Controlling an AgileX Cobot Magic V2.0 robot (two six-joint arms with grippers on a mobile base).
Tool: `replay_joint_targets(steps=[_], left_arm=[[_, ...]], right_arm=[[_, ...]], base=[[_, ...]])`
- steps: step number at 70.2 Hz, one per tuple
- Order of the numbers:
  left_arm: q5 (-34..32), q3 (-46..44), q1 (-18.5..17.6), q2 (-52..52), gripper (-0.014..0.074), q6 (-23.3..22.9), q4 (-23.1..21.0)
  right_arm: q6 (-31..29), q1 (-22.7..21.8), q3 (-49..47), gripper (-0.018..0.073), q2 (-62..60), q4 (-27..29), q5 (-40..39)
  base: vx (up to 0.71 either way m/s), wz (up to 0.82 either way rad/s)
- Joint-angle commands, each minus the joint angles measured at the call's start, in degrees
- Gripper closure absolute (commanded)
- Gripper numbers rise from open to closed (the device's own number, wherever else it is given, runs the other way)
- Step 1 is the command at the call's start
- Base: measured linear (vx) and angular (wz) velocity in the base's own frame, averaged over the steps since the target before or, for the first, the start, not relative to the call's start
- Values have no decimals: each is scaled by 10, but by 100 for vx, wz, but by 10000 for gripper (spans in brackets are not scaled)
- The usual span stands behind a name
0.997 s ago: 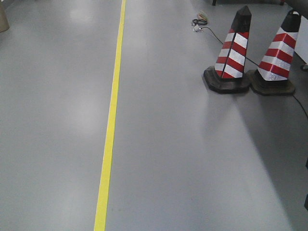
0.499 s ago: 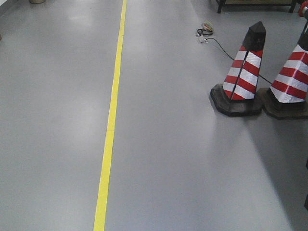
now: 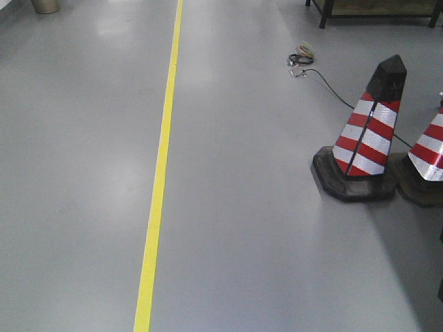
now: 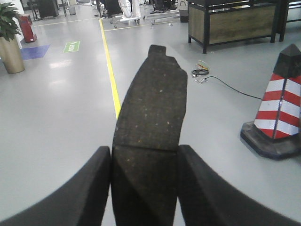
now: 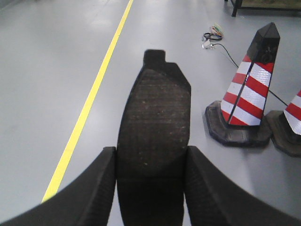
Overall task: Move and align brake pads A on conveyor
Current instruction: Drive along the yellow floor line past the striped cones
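The left fingers [image 4: 82,193] pinch a brake pad [image 4: 150,122] by its near end, 1 finger on each long edge. The pad juts straight out past the fingertips, with its groove just beyond them and a notched tab at the far tip. The right fingers [image 5: 87,193] clamp a second brake pad [image 5: 154,122] the same way, rough face up, its square tab farthest from them. Both pads are held above the grey floor [image 3: 263,242]. Ahead and to the left of the right fingers runs a yellow line [image 5: 89,99]. Ahead and to their right a red-and-white striped cone [image 5: 247,89] stands beside a second cone [image 5: 291,117]. Beyond the left fingers, right of the pad's tip, a coiled cable [image 4: 201,71] lies before a wooden cabinet [image 4: 235,21], and a potted plant [image 4: 9,37] stands far to the left.
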Motion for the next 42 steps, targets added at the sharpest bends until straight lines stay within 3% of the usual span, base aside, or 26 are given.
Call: replay_joint_targets(steps=[1,42], left_arm=[[-55,-16,-4,7,513,0,-12],[-55,-16,-4,7,513,0,-12]], right_arm=[[-3,-1,-17,511,4,-8,-56],[-3,-1,-17,511,4,-8,-56]], base=[[54,1],[50,-2]])
